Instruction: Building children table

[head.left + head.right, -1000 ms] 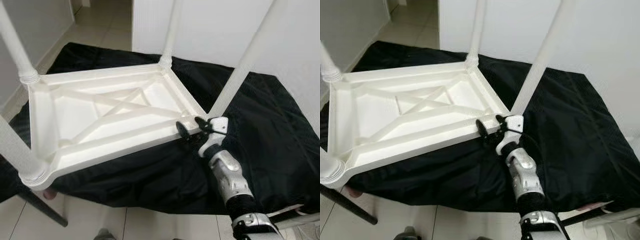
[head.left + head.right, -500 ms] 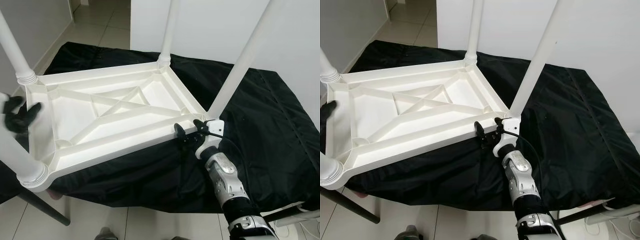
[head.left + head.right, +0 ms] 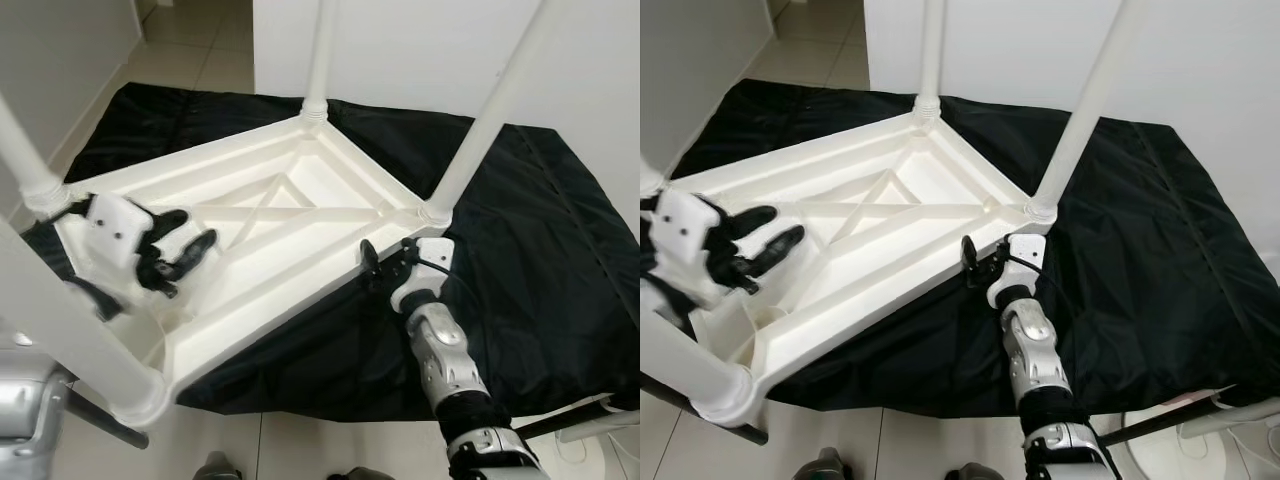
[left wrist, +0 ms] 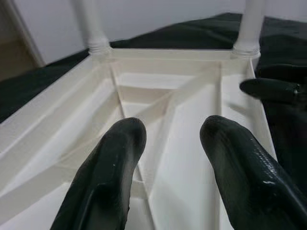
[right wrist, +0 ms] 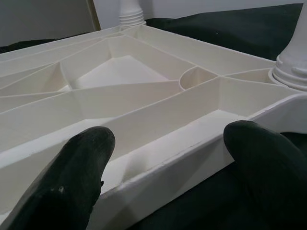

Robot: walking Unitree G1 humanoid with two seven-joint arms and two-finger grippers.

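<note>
- The white plastic table (image 3: 270,230) lies upside down on a black cloth (image 3: 530,250), its four legs pointing up.
- The right gripper (image 3: 385,268) sits at the table's near rim beside a corner leg (image 3: 485,120), fingers spread wide and the rim between them, not clamped.
- The left gripper (image 3: 180,248) hovers over the ribbed underside near the left end, fingers apart, holding nothing.
- The cloth covers a raised work table.

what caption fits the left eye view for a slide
Upturned white table on a black cloth, right gripper at its edge, left gripper over its underside.
</note>
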